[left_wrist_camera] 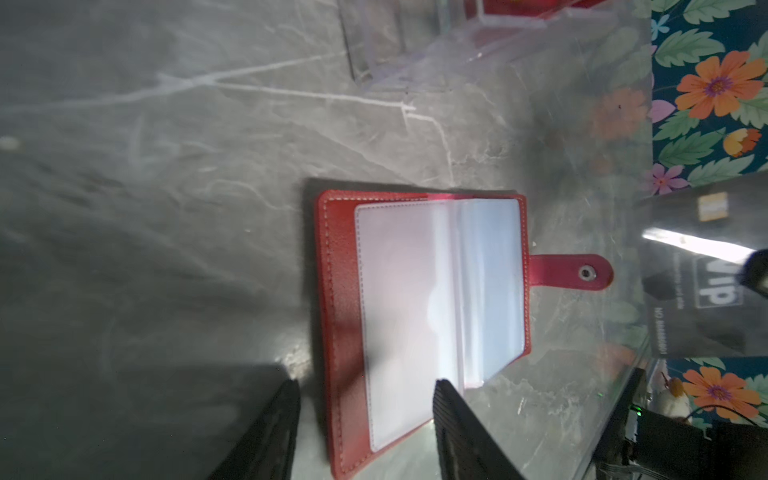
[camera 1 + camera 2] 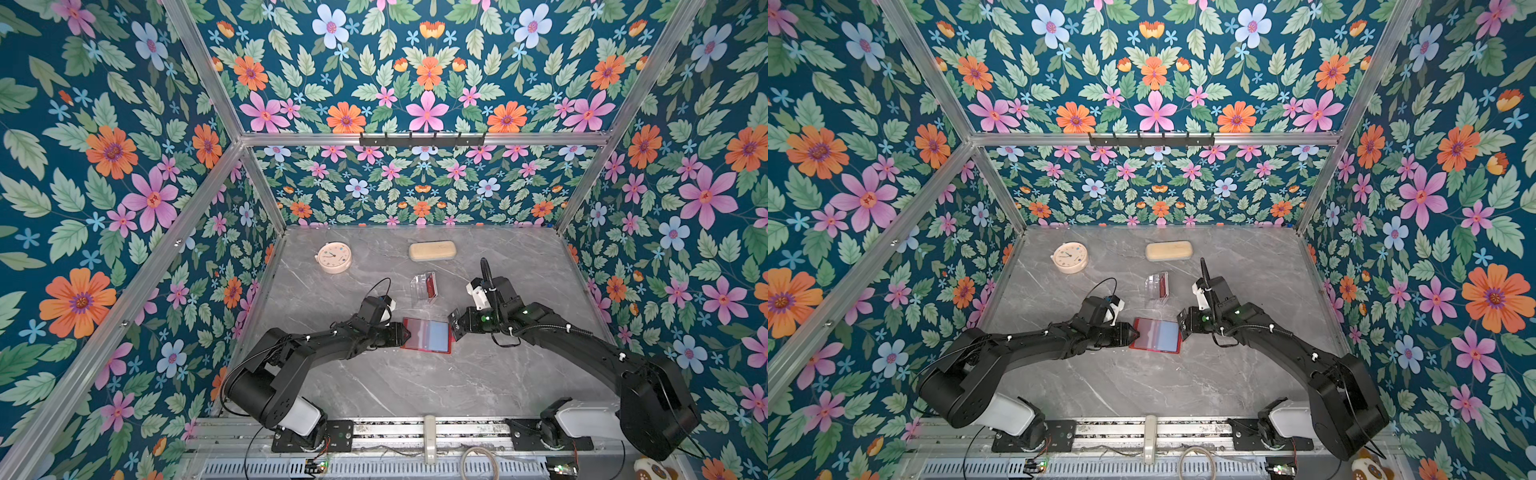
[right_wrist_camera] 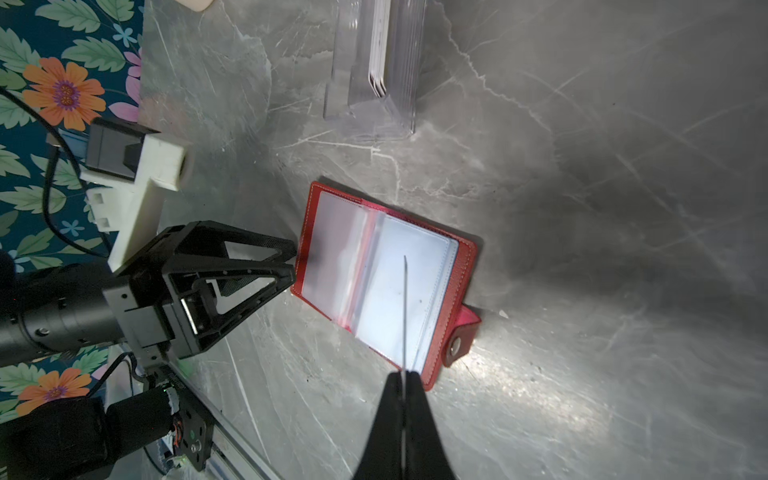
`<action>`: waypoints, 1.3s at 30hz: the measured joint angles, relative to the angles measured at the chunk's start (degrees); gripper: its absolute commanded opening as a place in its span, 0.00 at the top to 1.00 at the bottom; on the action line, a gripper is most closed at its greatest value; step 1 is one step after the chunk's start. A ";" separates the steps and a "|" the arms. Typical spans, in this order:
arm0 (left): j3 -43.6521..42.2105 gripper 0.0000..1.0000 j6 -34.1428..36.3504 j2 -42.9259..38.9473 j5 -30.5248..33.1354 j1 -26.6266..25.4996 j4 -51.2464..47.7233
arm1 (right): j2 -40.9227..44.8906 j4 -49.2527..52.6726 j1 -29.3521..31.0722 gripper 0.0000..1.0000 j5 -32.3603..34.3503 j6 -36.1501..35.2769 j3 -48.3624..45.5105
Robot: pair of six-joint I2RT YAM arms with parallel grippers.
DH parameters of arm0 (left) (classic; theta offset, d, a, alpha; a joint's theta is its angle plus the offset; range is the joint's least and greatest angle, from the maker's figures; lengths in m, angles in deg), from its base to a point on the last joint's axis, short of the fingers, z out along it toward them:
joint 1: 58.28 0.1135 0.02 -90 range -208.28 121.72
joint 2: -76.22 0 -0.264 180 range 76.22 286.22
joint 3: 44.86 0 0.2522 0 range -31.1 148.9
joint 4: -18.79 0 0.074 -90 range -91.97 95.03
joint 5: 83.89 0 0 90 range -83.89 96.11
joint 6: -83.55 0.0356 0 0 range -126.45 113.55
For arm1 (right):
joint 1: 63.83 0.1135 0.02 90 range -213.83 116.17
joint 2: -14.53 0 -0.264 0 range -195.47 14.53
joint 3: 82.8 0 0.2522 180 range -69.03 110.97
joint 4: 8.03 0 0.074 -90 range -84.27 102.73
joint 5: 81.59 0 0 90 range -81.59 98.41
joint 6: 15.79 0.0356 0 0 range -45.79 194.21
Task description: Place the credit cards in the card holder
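Right wrist view: the right gripper (image 3: pixel 404 374) is closed on a thin black plastic "Vip" credit card (image 3: pixel 405 307), held edge-on over the open red leather-look card holder (image 3: pixel 332 257) lying flat mid-bench. The left gripper (image 3: pixel 292 259), jaws apart, sits at the holder's opposite edge, seemingly steadying it. Insertion is in hand; next the card's edge must find a clear sleeve's mouth. The grey marble-look bench (image 2: pixel 415 395) is enclosed by floral-papered walls (image 2: pixel 124 166).

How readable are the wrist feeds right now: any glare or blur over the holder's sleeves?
Left wrist view: sleeves of the card holder wash out milky white, and the black Vip card is soft. Right wrist view: that card shows edge-on, a thin line; glare brightens the table beside the snap tab.
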 measured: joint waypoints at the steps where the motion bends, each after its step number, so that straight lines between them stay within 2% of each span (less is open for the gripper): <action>1: -0.02 0.46 -0.39 0.26 -0.28 -0.33 0.57 | -0.24 -0.87 0.00 1.00 -0.50 0.00 -0.50; 12: -0.85 0.48 -3.19 0.35 -0.92 -2.58 2.49 | -3.89 -7.56 0.00 1.00 -4.35 1.86 -3.17; 17: -0.66 0.48 -3.19 -0.42 1.57 -2.58 2.14 | -6.45 -10.88 0.00 1.00 -7.10 2.99 -3.34; 28: -1.09 0.57 -3.41 1.90 3.48 -2.58 6.08 | -13.14 -16.44 0.22 1.00 -13.88 4.52 -3.06; 39: -1.14 0.65 -3.78 2.62 3.63 -2.58 6.80 | -16.72 -18.84 0.59 1.00 -15.67 4.98 -2.91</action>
